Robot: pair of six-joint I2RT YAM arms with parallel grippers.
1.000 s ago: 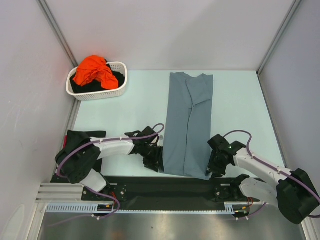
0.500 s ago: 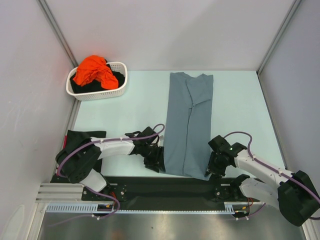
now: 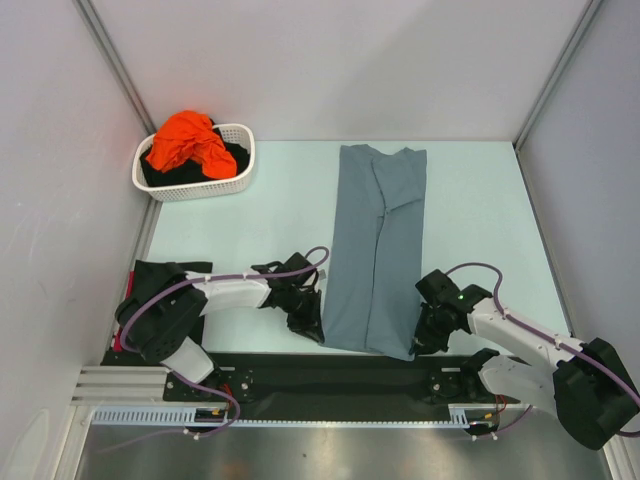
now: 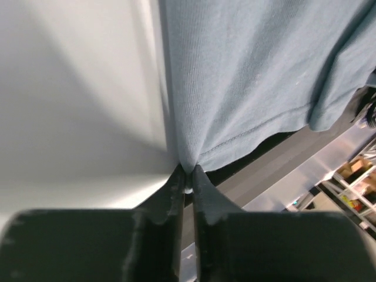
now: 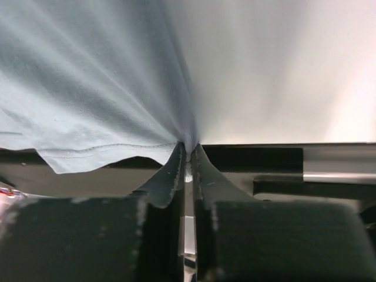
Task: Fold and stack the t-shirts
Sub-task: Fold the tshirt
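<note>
We see a pale table [image 3: 480, 200] carrying one slate grey-blue t-shirt [image 3: 375, 250]. It lies flat as a long folded strip, starting between the two grippers and running away from them toward the far wall. The left gripper [image 3: 312, 325] is at the strip's near left corner. Its wrist view shows its fingertips [image 4: 173, 188] pinched together on the hem, with the cloth gathering into the pinch. The right gripper [image 3: 425, 335] is at the near right corner, and its fingertips [image 5: 170, 173] are clamped on the hem in the same way, the jaws almost meeting. Far beyond the left gripper and off to its left stands one white slotted basket [image 3: 200, 190]. It holds one bright orange t-shirt [image 3: 185, 140] heaped on black cloth [image 3: 236, 155]; we cannot tell how many black pieces are there. One more black garment [image 3: 160, 272] lies to the left of the left gripper, beside that arm's base.
</note>
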